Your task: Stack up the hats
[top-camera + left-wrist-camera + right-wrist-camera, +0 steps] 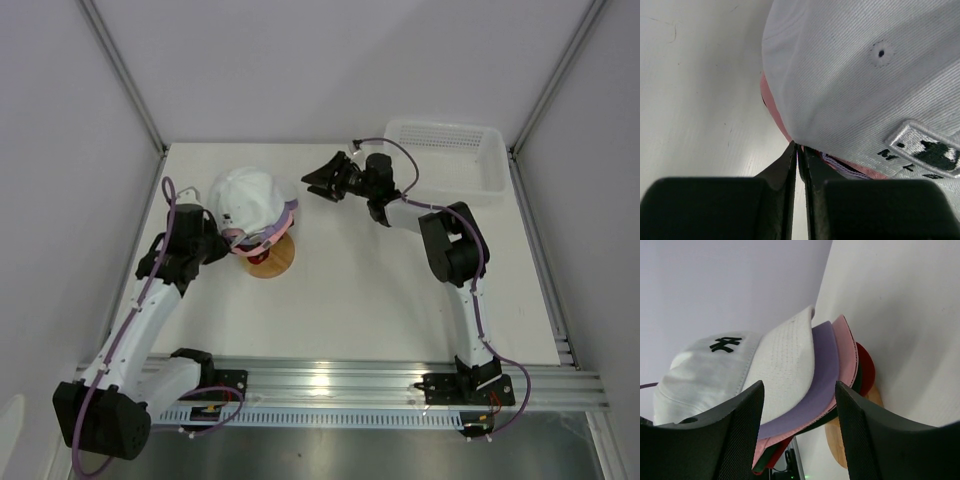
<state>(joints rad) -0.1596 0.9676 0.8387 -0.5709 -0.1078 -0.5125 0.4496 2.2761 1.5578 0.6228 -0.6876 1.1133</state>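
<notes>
The hats sit in one pile on a round wooden stand (277,264). A white hat (250,195) (865,75) (740,370) with a black logo is on top. In the right wrist view its brim overlaps a lavender brim (822,370), a pink brim (845,350), a thin black edge (856,382) and a red brim (867,370). My left gripper (226,238) (799,146) is at the pile's left side, its jaws all but together, tips against the white hat's lower rim where pink shows (771,107). My right gripper (322,184) (799,387) hangs open right of the pile, facing the brims, holding nothing.
A white mesh basket (478,172) stands at the back right corner. The wooden stand (837,447) shows under the brims. White walls close the table on the left, back and right, and a metal rail runs along the near edge.
</notes>
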